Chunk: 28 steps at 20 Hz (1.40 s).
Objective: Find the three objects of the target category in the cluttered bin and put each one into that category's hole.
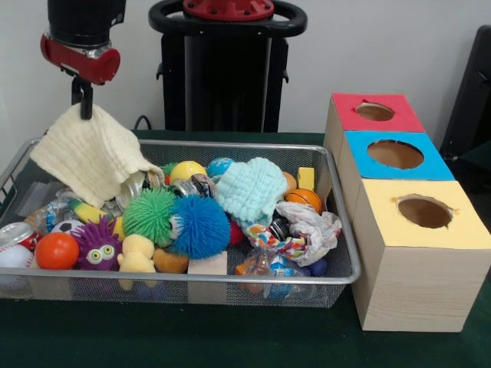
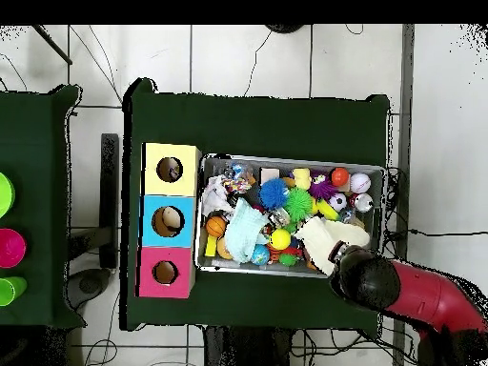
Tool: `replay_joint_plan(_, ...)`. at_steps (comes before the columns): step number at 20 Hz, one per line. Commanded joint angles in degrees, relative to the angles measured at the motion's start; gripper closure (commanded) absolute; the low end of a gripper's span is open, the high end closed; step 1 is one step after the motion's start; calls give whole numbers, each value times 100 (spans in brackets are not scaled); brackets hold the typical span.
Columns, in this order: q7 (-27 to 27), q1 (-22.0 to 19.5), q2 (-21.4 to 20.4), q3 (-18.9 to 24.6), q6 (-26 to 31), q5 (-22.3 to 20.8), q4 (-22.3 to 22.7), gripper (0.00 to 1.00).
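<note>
Green table (image 1: 230,337) on tiled floor (image 2: 248,57); wire bin (image 1: 337,230) beside three-hole box (image 1: 418,253). Gripper (image 1: 82,103) clenched on cream cloth (image 1: 92,153), lifted over bin's corner, lower edge touching clutter.

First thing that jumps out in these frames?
The claw holding a cream cloth lifted over the far left corner of the wire bin. Next, the bin's bright clutter, led by a blue spiky ball and a green spiky ball near the middle. Beside it, the three-hole box: red, blue, yellow.
</note>
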Motion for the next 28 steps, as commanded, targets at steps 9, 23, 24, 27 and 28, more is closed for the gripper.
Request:
replay_joint_plan(9, -1046, -127, 204, 742, 444, -430, 186, 0)
replay_joint_plan(23, -337, 232, -173, 721, 798, 185, 188, 0)
replay_joint_plan(24, -236, 281, -198, 708, 774, 236, 218, 0)
replay_joint_plan(27, 8, 406, -195, 683, 705, 377, 274, 0)
replay_joint_plan(28, 84, 451, -169, 657, 644, 397, 279, 0)
